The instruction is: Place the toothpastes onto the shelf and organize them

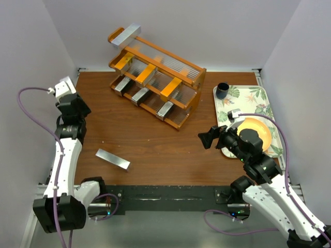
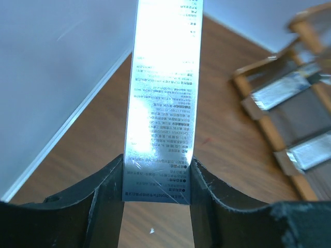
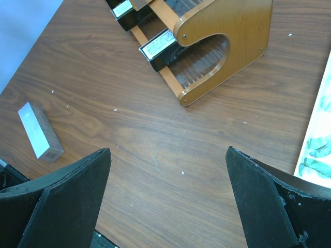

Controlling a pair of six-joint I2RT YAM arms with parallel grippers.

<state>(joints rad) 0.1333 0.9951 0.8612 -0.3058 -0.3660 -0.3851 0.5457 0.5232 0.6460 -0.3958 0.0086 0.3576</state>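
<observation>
My left gripper [image 2: 156,175] is shut on the end of a shiny silver toothpaste carton [image 2: 163,98], held above the table at the far left [image 1: 63,87]. A second silver carton [image 1: 112,159] lies flat on the table near the front left; it also shows in the right wrist view [image 3: 40,132]. The wooden shelf [image 1: 183,116] stands at the back centre with three orange cartons [image 1: 146,72] on its middle tier, three silver ones [image 1: 140,95] on its lower tier and one silver carton [image 1: 129,35] across its top. My right gripper [image 3: 168,155] is open and empty, right of the shelf.
A leaf-patterned tray [image 1: 271,98] at the right holds an orange plate [image 1: 258,132] and a dark cup [image 1: 222,91]. White walls close in the left, back and right. The shelf's side panel [image 3: 227,51] stands just ahead of my right gripper.
</observation>
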